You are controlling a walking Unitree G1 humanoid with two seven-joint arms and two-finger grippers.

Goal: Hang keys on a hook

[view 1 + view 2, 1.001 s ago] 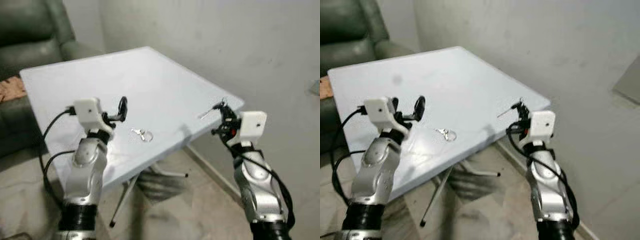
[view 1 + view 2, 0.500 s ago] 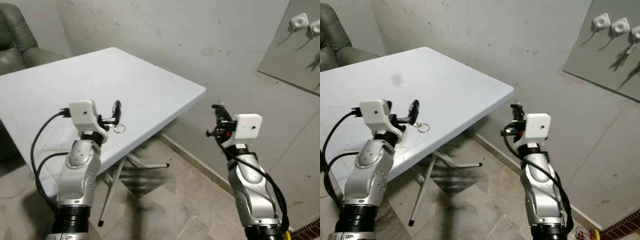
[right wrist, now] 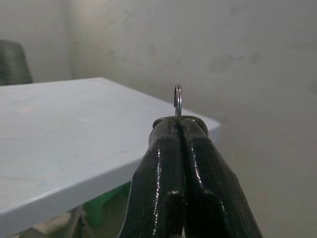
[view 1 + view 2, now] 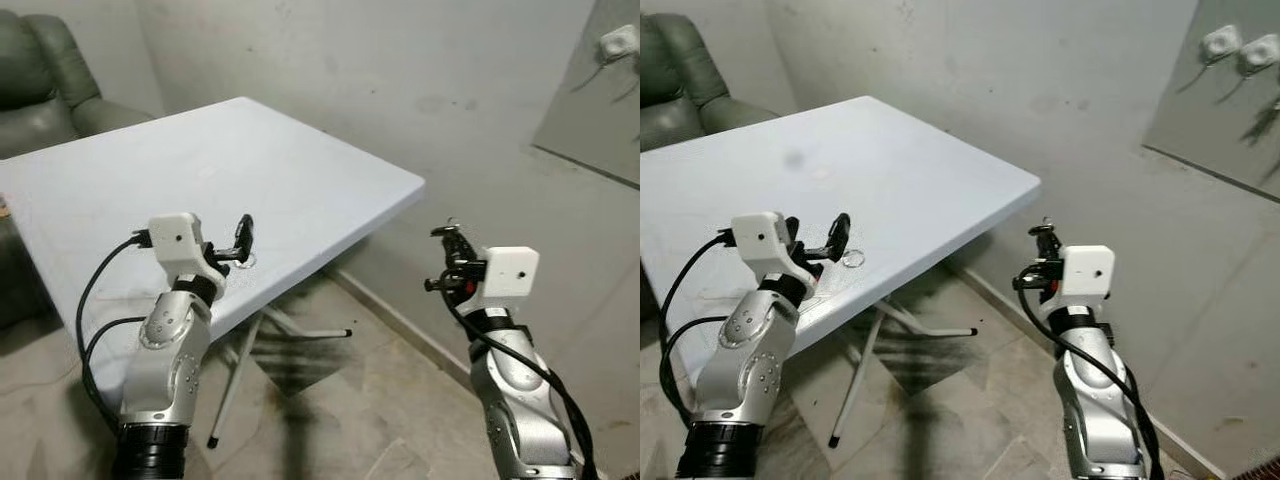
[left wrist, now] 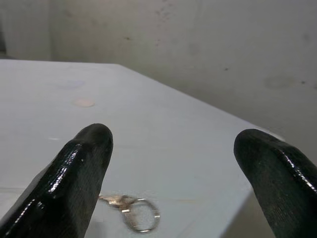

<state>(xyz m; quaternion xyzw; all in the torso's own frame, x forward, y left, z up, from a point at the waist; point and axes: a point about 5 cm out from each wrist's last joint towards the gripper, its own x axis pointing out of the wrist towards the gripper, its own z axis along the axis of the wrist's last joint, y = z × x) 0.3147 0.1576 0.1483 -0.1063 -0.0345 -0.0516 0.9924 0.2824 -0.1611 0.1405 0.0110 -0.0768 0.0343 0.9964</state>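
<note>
My right gripper (image 4: 452, 252) is held up beside the white table's corner, off to its right, shut on a thin metal key ring (image 3: 178, 98) that sticks out above the closed fingertips. A second set of keys (image 5: 132, 211) with a ring lies on the table (image 4: 300, 170) near its front edge. Just above and behind it hovers my left gripper (image 5: 173, 148), open, with nothing between its fingers. White hooks (image 4: 1221, 42) are mounted on a grey board high on the wall at the right, far from both grippers.
A dark green armchair (image 4: 40, 80) stands at the far left behind the table. The table's folding legs (image 4: 240, 370) stand on a tiled floor. A bare grey wall (image 4: 420, 80) runs behind and to the right.
The camera swung right toward the wall, then a little back left, so the table and hooks shifted in view. Both grippers keep their poses; the right stays shut on the ring.
</note>
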